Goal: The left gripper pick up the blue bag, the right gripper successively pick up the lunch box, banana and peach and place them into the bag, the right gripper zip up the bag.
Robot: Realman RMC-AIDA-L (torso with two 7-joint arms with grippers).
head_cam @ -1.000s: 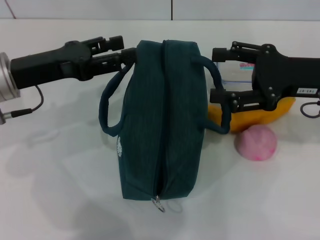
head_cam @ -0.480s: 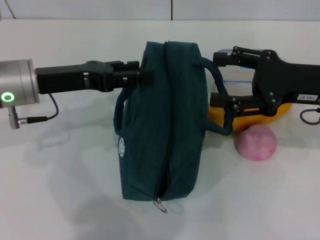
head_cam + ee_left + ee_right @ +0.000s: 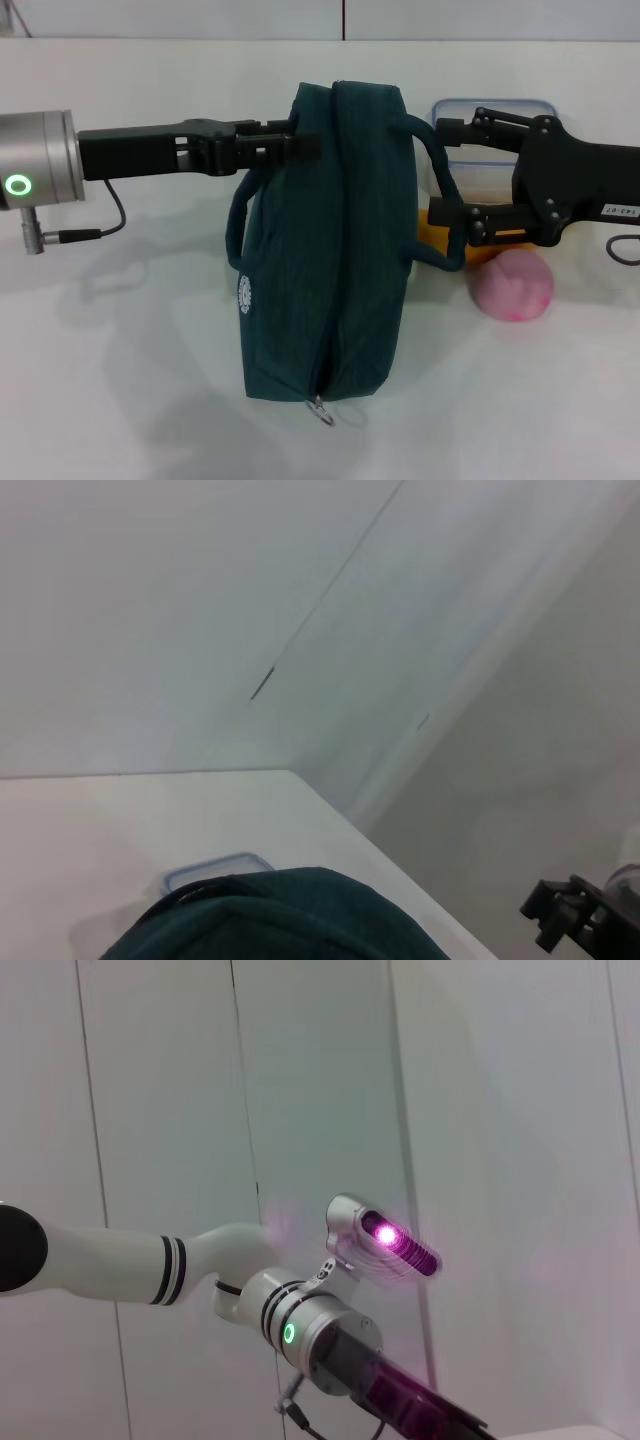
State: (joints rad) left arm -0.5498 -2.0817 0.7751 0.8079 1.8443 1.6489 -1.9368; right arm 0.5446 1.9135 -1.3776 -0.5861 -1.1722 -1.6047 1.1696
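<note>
1. Blue bag point(image 3: 325, 240) sitting on the white desk point(image 3: 120, 380), roughly dead centre, zip seam running along its top down to the ring pull point(image 3: 321, 408) at the near end. Zip looks closed along the visible length. Small round white logo on the left side panel.
2. Left hand point(image 3: 300, 145) reaching in from the left at the bag's far upper edge, right against the fabric where the left loop handle point(image 3: 240, 215) starts. Can't tell for sure whether the fingers are open or whether any fabric or handle is pinched between them. Green ring light glowing on the silver cuff point(image 3: 35, 170).
3. Right hand point(image 3: 440, 170) coming in from the right, wide open, one finger up by the lunch box, the other lower down, tips just beside the bag's right loop handle point(image 3: 440, 190). Nothing gripped.
4. Lunch box point(image 3: 490, 135) flat on the desk behind the right hand, near the bag's right side, blue rim showing.
5. Banana point(image 3: 470, 245) mostly hidden under the right hand, only a yellow-orange strip visible between bag and peach.
6. Peach point(image 3: 513, 283) on the desk right of the bag, just in front of the right hand, clear of the bag.
7. Left wrist view: the bag's top, the lunch box rim beyond it, and part of the right hand at the right edge.
</note>
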